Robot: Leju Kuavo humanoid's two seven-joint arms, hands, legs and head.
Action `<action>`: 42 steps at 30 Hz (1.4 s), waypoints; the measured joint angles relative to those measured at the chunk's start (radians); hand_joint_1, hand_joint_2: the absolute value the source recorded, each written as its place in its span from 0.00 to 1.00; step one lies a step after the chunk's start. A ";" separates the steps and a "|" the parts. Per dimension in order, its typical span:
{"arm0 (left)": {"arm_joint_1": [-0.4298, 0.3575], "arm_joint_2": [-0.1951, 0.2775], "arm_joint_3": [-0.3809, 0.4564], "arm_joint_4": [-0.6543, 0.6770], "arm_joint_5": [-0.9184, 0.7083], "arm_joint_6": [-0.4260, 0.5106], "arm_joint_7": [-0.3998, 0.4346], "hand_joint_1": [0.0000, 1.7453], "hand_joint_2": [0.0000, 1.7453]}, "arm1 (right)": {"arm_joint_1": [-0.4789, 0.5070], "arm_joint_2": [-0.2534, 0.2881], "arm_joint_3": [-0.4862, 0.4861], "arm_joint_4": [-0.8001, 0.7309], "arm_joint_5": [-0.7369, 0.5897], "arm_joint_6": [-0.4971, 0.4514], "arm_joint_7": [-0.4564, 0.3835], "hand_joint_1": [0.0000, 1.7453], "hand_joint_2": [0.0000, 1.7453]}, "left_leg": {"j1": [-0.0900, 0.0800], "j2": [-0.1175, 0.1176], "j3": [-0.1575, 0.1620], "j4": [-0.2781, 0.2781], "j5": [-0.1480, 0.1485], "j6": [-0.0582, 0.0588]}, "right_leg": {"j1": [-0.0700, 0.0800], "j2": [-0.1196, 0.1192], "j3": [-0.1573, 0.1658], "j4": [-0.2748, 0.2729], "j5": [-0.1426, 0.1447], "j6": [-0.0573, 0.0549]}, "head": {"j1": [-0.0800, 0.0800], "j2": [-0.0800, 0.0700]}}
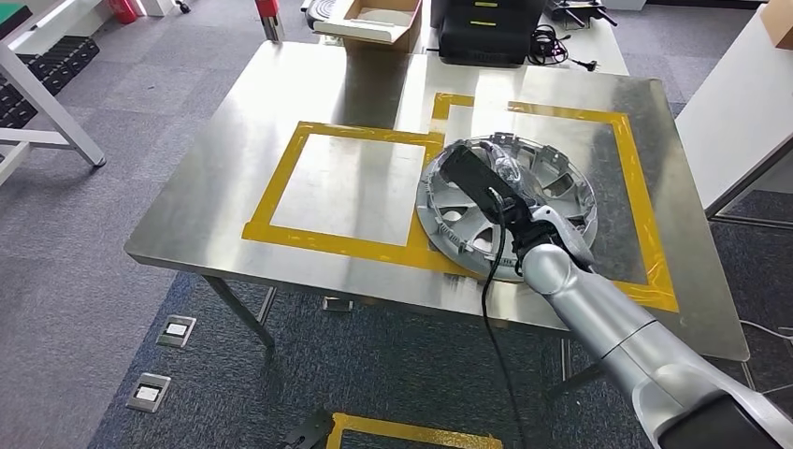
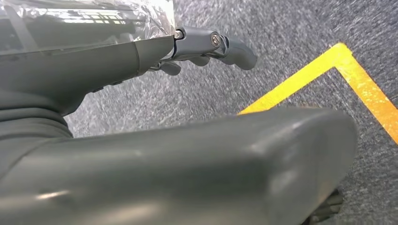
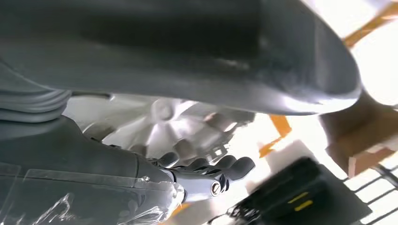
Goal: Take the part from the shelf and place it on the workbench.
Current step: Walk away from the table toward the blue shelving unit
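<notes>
A round silver plastic wheel cover with spokes (image 1: 505, 201) sits tilted on the brushed steel worktop (image 1: 234, 178), its ribbed inner side up, resting across the near left corner of the right-hand yellow tape rectangle (image 1: 636, 178) and overlapping the tape edge it shares with the smaller left-hand yellow tape square (image 1: 281, 178). The robot's right hand (image 1: 482, 178), dark with a clear plastic wrap over part of it, reaches out over the cover from the silver right arm (image 1: 608, 327), and a black cable (image 1: 491, 309) hangs from the wrist toward the floor. In the right wrist view the dark fingers (image 3: 220, 166) are held out open side by side close above the pale spokes of the cover (image 3: 173, 126), with the thick grey thumb (image 3: 187, 51) spread well away from them; whether the fingers grip the cover or merely lie against it cannot be told. The left hand (image 2: 206, 47) hangs over grey carpet (image 2: 291, 33) beside a corner of yellow floor tape (image 2: 347, 70), its fingers held out open and empty. Beyond the far edge of the worktop sit an open cardboard box (image 1: 374, 23) and a black case with yellow labels (image 1: 482, 33). A white table (image 1: 739, 103) stands to the right of the worktop.
</notes>
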 joint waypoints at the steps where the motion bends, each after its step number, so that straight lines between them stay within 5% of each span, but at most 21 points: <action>1: 0.007 0.000 0.003 0.000 0.004 0.000 -0.005 0.00 0.00 | 0.014 -0.010 -0.025 -0.051 -0.058 -0.016 -0.023 0.00 0.00 | 0.000 0.000 0.000 0.000 0.000 0.000 | 0.000 0.000 0.000 0.000 0.000 0.000 | 0.000 0.000; 8: 0.040 -0.004 0.008 0.001 0.039 0.012 -0.029 0.00 0.00 | 0.121 -0.089 -0.163 -0.400 -0.254 -0.059 -0.112 0.00 0.00 | -0.001 0.000 0.000 0.000 -0.001 0.001 | 0.000 0.000 0.000 -0.001 0.000 0.000 | 0.000 0.000; 19: 0.054 -0.014 0.009 0.001 0.089 0.016 -0.063 0.00 0.00 | 0.263 -0.216 -0.254 -0.793 -0.233 -0.104 -0.157 0.00 0.00 | -0.001 0.001 0.001 0.000 -0.001 0.002 | -0.001 0.000 0.001 -0.001 0.000 0.000 | 0.000 0.000; 30: 0.070 -0.015 0.014 0.000 0.132 0.043 -0.087 0.00 0.00 | 0.369 -0.304 -0.308 -1.007 -0.180 -0.129 -0.166 0.00 0.00 | -0.001 0.001 0.001 0.000 -0.002 0.002 | -0.001 0.000 0.002 -0.002 0.000 0.000 | 0.000 0.000; 42: 0.079 -0.014 0.014 -0.005 0.160 0.073 -0.083 0.00 0.00 | 0.431 -0.336 -0.347 -1.119 -0.154 -0.130 -0.178 0.00 0.00 | -0.003 0.001 0.001 0.003 -0.004 0.006 | -0.003 0.000 0.002 -0.003 0.001 0.004 | 0.000 0.000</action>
